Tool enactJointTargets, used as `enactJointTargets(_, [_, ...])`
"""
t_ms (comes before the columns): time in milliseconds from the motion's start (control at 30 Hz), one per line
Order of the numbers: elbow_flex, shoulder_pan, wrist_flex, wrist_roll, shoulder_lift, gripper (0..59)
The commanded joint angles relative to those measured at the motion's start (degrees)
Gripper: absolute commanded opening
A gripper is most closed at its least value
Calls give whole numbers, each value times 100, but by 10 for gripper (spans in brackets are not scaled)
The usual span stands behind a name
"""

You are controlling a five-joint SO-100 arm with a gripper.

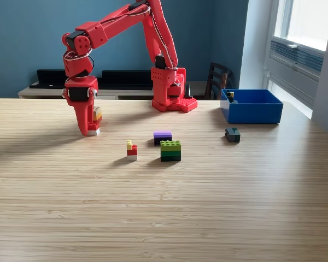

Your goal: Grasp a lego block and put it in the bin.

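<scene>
At left of frame I see my red gripper [91, 123] closing on a yellow-and-white lego block [97, 115]. Mid-frame sit a red-yellow block [131, 150], purple block [163, 136], green block [170, 150]; a dark block [233, 134] lies before the bright blue plastic bin [251, 106], right.

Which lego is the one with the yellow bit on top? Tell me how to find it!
Start at the red robot arm's base at the back of the wooden table, then come forward to the little group of three blocks in the middle. The red-and-yellow block is the one furthest to the exterior view's left. It is smaller than the purple block and green block beside it.
</scene>
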Motion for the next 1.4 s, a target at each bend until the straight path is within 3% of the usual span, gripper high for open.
enactJointTargets(33, [-448,-132,-53,729,53,1])
enactJointTargets(433, [-756,-475,35,3595,246,1])
enactJointTargets(967, [2039,-4166,220,4447,3814,1])
enactJointTargets(1133, [2549,-5599,396,4781,4403,1])
enactJointTargets(1400, [2602,-7699,659,5203,4693,1])
